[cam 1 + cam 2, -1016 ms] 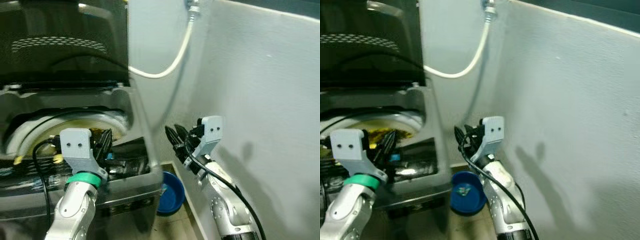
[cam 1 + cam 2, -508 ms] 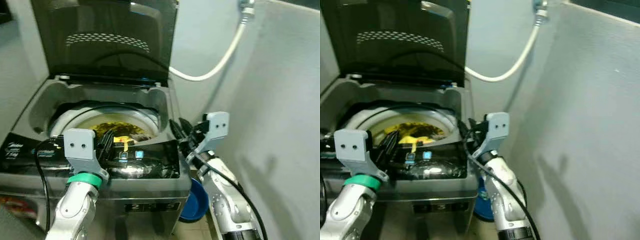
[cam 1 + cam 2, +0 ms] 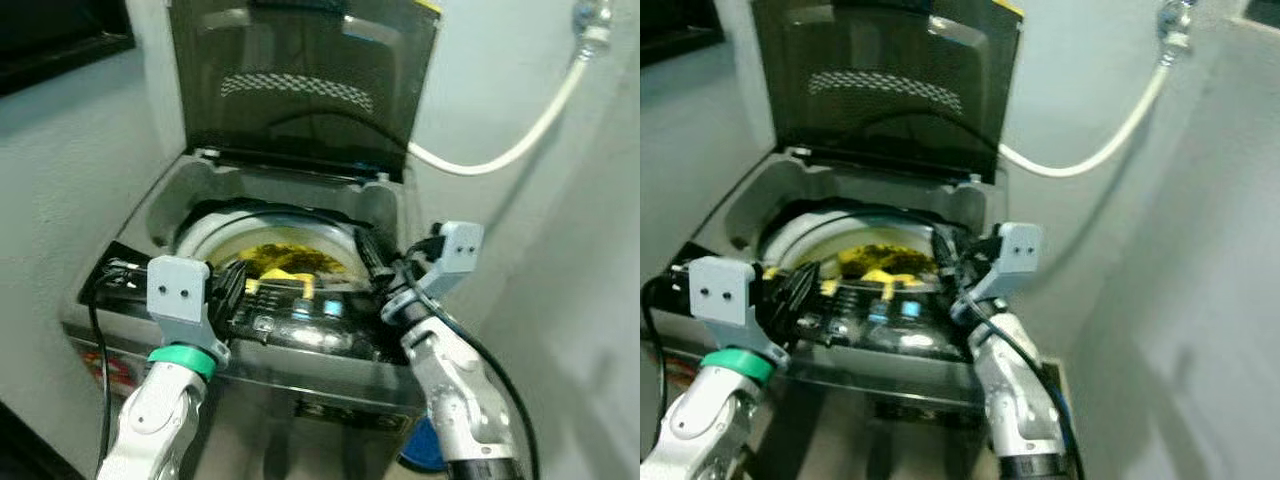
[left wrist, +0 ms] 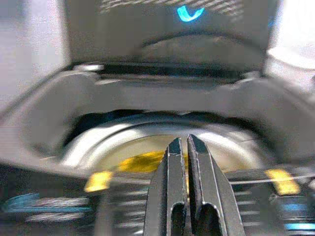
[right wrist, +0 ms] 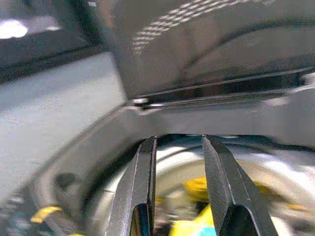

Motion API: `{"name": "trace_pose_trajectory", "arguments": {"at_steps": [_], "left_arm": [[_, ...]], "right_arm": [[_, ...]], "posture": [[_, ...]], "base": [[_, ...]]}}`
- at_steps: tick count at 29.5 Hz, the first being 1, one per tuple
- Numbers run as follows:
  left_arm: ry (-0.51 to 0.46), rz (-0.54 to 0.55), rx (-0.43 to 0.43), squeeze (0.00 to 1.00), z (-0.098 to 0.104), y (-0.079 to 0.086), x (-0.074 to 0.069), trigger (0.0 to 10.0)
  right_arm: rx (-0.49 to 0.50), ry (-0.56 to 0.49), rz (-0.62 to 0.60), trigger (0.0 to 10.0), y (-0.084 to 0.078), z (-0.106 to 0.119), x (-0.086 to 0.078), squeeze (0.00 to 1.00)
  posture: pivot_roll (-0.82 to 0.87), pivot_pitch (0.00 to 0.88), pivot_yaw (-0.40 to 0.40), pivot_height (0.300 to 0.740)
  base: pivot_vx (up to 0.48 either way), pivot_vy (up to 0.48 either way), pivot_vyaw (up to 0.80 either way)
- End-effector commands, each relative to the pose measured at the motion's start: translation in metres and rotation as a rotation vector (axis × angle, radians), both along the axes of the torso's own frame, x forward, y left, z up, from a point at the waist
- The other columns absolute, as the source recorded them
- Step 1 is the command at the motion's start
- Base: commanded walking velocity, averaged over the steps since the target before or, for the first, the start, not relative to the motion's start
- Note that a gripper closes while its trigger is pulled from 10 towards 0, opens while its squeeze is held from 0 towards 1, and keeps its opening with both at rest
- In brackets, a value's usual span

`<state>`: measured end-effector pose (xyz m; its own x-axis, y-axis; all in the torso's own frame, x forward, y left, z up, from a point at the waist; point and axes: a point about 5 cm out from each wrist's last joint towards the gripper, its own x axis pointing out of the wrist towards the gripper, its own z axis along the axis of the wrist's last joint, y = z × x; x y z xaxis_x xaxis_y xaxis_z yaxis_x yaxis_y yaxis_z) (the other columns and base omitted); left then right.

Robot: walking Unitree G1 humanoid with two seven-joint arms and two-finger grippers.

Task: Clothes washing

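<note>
Black fingers of the left gripper [image 4: 181, 147] are pressed together, only a thin slit between them, with nothing held. It is raised over the front left part of the washing machine [image 3: 130, 225], above the dark glossy control panel [image 3: 300, 325] that runs along the machine's front edge. A green band rings the silver arm just below the grey wrist block.

On the other side, the right gripper [image 5: 179, 162] has its two fingers parted with a clear gap and nothing between them. It hangs over the front right part of the machine, just above the panel's right end and the drum rim, its fingers pointing toward the opening. Whether either gripper touches the panel cannot be told.

Past the panel lies the round drum opening [image 3: 205, 225], ringed in white and set in a grey top. Inside it sit the clothes [image 3: 285, 262], a crumpled heap of yellow fabric with darker patches, low in the drum; finer detail is blurred.

Behind the drum the dark, smoky lid [image 3: 300, 85] stands upright and fully open, with a band of pale dots across it.

Farther back is a pale wall, and a white hose [image 3: 520, 145] curves from a fitting high on the right down toward the rear of the machine.
</note>
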<state>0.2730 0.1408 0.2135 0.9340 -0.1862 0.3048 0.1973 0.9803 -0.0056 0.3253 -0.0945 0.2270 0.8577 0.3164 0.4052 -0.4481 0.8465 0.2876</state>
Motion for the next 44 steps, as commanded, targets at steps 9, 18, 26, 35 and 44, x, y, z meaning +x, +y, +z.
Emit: {"name": "trace_pose_trajectory", "arguments": {"at_steps": [9, 18, 26, 35, 44], "left_arm": [[0.047, -0.041, 0.004, 0.0, -0.009, -0.005, 0.008, 10.0], [0.045, -0.061, 0.023, 0.0, -0.01, -0.007, 0.008, 10.0], [-0.016, -0.16, -0.041, 0.0, 0.0, -0.013, 0.011, 10.0], [-0.004, -0.321, 0.001, 0.0, -0.001, -0.024, 0.006, 10.0], [0.111, -0.095, 0.04, 0.0, -0.025, 0.005, 0.02, 10.0]], "right_arm": [[0.022, -0.007, -0.007, 10.0, -0.007, -0.001, -0.002, 0.0], [0.033, -0.031, -0.014, 10.0, -0.011, 0.005, 0.001, 0.0], [0.136, -0.051, 0.058, 10.0, -0.016, 0.014, 0.005, 0.0], [0.116, -0.1, 0.455, 10.0, -0.005, 0.013, -0.017, 0.0], [0.055, -0.107, 0.585, 10.0, -0.002, 0.008, -0.03, 0.0]], "posture": [[0.0, 0.007, 0.039, 0.74], [-0.01, 0.0, 0.05, 0.74], [-0.01, 0.0, 0.039, 0.74], [-0.01, 0.0, 0.053, 0.74], [-0.02, 0.0, 0.051, 0.74]], "base": [[0.0, 0.0, 0.8], [0.0, 0.0, 0.8], [0.0, 0.0, 0.8], [0.0, 0.0, 0.8], [0.0, 0.0, 0.8]]}}
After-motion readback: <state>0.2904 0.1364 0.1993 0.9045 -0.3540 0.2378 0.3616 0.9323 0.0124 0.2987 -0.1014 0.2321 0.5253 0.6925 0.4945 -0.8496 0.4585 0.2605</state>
